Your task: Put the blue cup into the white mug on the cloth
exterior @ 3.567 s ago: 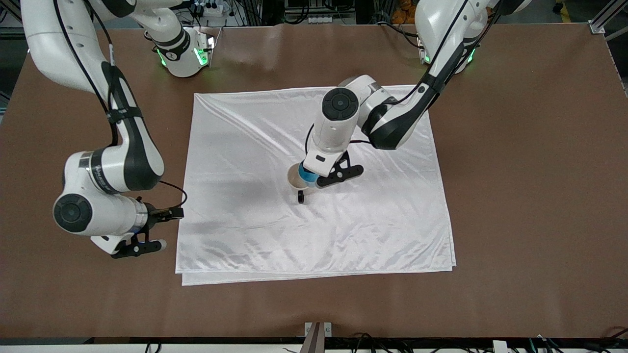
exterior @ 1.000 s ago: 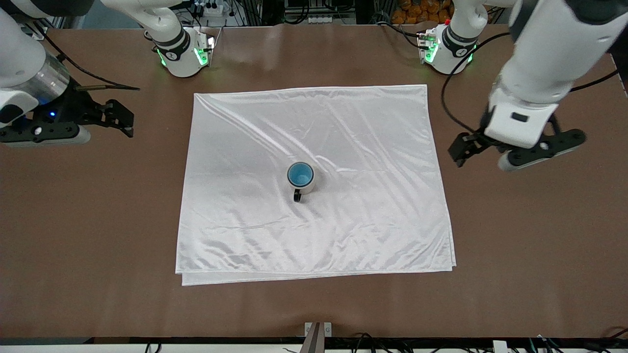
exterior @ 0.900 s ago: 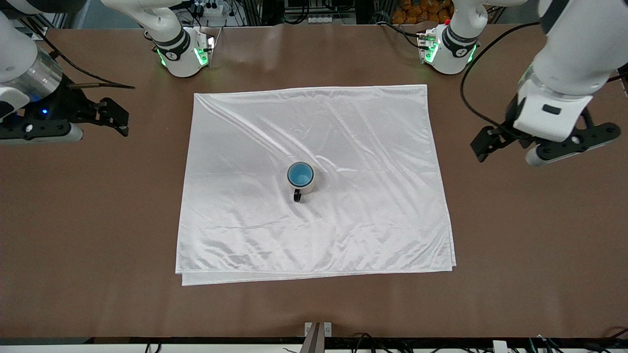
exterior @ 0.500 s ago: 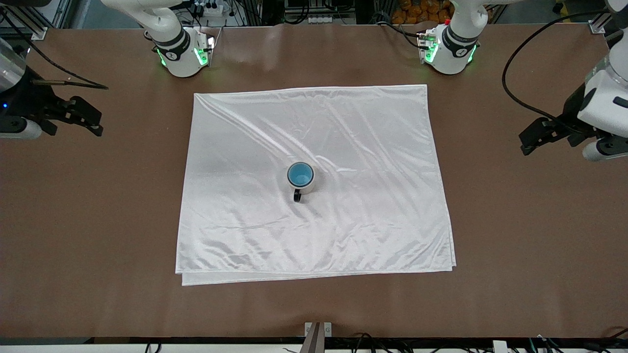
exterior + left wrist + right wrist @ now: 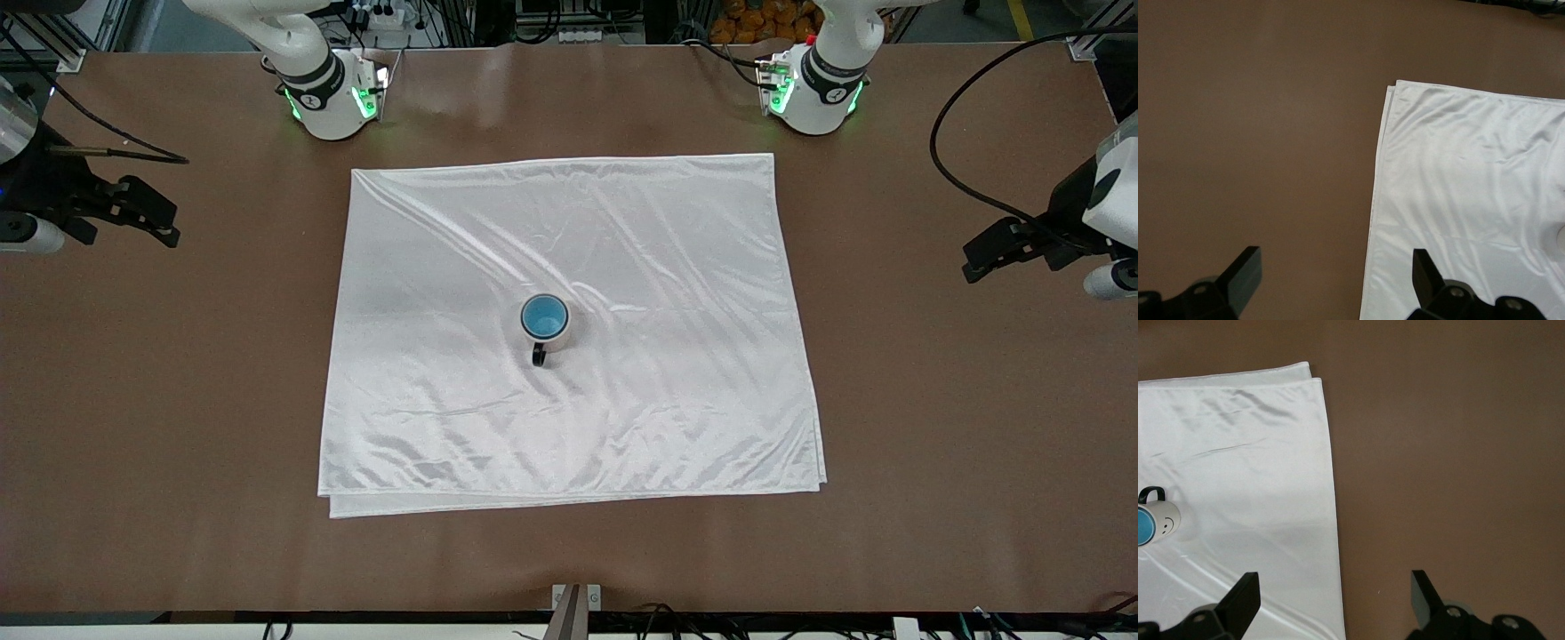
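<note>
Front view: left gripper at right edge, right gripper at left edge, both spread wide, empty, parked over bare table clear of work. Mid-frame, cup nested in mug on cloth; placement judged complete.

cup in mug on cloth

Light-blue cup in white mug (black handle, tiny face), shiny white cloth, brown table.
</note>
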You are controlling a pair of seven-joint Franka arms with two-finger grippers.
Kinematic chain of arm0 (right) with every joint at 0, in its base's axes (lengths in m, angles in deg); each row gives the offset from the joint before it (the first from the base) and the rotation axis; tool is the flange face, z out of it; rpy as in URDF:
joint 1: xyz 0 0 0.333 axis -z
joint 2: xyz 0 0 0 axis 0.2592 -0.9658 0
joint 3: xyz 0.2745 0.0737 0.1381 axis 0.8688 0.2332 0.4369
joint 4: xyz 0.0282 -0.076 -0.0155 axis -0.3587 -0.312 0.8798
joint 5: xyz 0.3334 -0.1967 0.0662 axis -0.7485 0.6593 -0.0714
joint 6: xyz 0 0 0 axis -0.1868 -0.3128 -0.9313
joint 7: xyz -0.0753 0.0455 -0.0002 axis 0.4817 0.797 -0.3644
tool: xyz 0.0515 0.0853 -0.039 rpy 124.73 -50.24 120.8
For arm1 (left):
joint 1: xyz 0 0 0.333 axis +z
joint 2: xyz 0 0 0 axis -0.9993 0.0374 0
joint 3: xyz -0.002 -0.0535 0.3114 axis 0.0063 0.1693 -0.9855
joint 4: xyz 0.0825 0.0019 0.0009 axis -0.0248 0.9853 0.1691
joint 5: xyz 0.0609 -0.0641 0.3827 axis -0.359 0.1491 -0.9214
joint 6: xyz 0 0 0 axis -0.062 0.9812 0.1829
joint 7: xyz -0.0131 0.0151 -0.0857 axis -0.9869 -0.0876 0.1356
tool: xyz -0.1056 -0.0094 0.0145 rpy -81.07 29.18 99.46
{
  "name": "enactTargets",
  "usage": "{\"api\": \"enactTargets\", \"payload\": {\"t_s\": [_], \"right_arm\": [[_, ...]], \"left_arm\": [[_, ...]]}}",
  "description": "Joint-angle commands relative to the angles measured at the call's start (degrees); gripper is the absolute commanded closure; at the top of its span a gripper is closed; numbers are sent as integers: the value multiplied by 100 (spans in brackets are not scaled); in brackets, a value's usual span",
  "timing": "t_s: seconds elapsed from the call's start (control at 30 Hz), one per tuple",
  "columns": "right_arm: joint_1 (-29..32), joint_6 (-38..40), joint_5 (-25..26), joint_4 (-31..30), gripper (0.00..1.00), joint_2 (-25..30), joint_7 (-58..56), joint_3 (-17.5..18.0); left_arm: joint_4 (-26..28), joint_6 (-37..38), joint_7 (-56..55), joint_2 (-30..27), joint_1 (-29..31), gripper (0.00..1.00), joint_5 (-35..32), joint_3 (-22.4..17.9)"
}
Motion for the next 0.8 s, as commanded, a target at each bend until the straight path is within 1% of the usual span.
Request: {"api": "enactTargets", "payload": {"t_s": [0.0,0.13,0.27,0.33,0.5,0.6,0.77], "right_arm": [[-8,72,2,-30,0,68,112,27],[-8,72,2,-30,0,77,112,18],[-8,81,2,-30,0,68,121,18],[-8,81,2,-30,0,77,121,18],[9,72,2,-30,0,68,113,18],[18,81,2,-30,0,77,113,18],[18,72,11,-30,0,68,112,9]], "left_arm": [[144,-60,154,22,178,0,171,50],[205,-87,180,128,292,0,197,42],[355,-157,225,128,275,0,145,33],[425,-166,225,110,240,0,136,-46],[496,-175,225,40,73,0,118,-204],[548,-192,216,-4,11,0,118,-222],[820,-315,216,-214,-24,0,110,-222]]}}
